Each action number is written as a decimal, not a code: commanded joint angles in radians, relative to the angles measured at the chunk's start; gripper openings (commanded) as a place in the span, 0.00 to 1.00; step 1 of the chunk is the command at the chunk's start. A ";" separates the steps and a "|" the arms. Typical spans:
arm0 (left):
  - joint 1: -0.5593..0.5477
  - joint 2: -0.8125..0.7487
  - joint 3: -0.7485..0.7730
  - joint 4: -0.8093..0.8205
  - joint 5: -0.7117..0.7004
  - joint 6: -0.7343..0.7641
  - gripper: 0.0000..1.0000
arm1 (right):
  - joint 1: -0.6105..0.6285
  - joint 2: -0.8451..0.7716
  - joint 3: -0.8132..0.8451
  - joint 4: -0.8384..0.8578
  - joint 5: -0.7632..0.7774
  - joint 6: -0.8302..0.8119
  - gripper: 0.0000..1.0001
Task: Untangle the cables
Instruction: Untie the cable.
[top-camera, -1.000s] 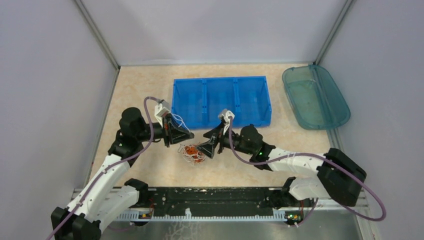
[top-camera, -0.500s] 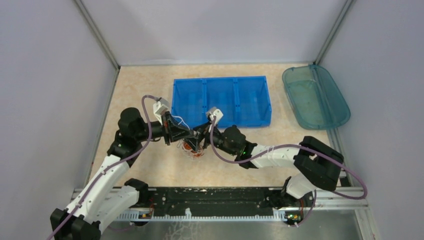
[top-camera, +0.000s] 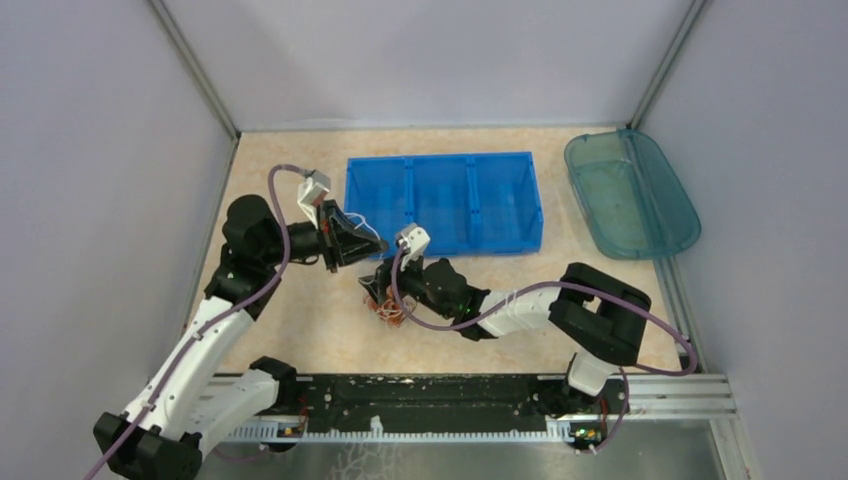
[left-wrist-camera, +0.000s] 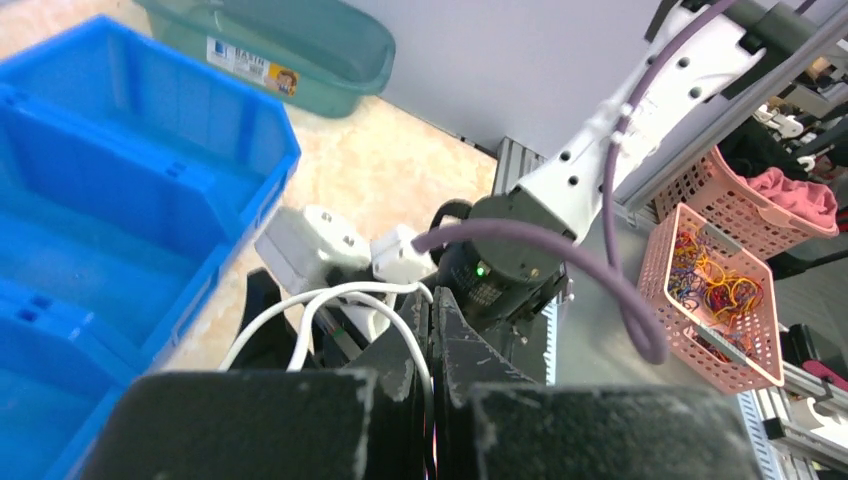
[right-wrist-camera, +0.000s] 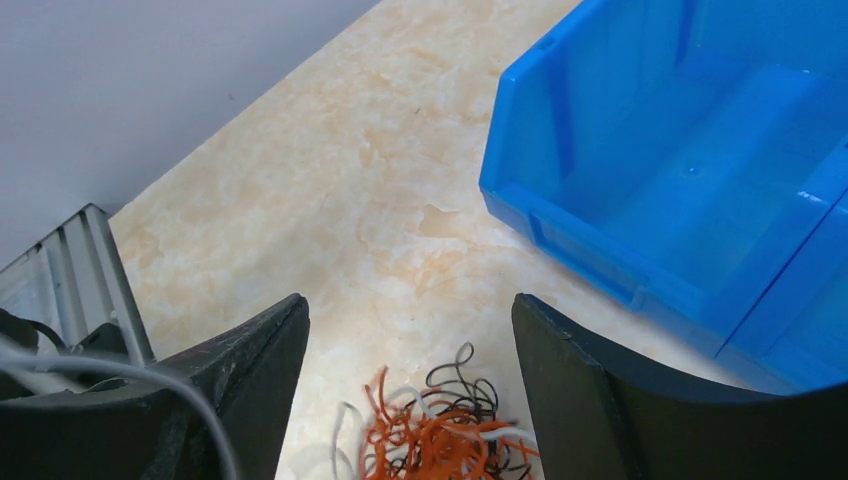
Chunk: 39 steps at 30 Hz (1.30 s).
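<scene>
Left gripper (left-wrist-camera: 432, 340): jaws pressed together, clamped on thin white wire (left-wrist-camera: 330, 295); wire loops out ahead of fingertips. In top view, left gripper (top-camera: 368, 245) sits near front left corner of blue plastic divided bin (top-camera: 500, 245).

Right gripper (right-wrist-camera: 408, 310): jaws wide apart, holding nothing. Fingers (right-wrist-camera: 240, 390) straddle tangled pile of curly red-orange, white and black cables (right-wrist-camera: 440, 435); whether they touch it, cannot tell.

Pile (top-camera: 388, 308) lies on beige marbled table (top-camera: 300, 320), in front of bin, at right gripper (top-camera: 378, 295) tips.

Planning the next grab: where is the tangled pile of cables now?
Top view: the pile of cables lies on the table left of centre, just nearer than the blue bin, beneath the open right gripper.
</scene>
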 joint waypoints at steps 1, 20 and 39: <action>-0.009 0.032 0.138 -0.029 0.046 -0.025 0.00 | 0.013 -0.004 -0.024 0.103 -0.010 0.053 0.75; -0.009 0.016 0.373 -0.100 -0.015 0.115 0.00 | 0.026 -0.056 -0.252 0.184 0.032 0.177 0.70; -0.010 0.052 0.656 -0.017 -0.158 0.377 0.00 | 0.028 -0.202 -0.328 0.110 0.041 0.180 0.72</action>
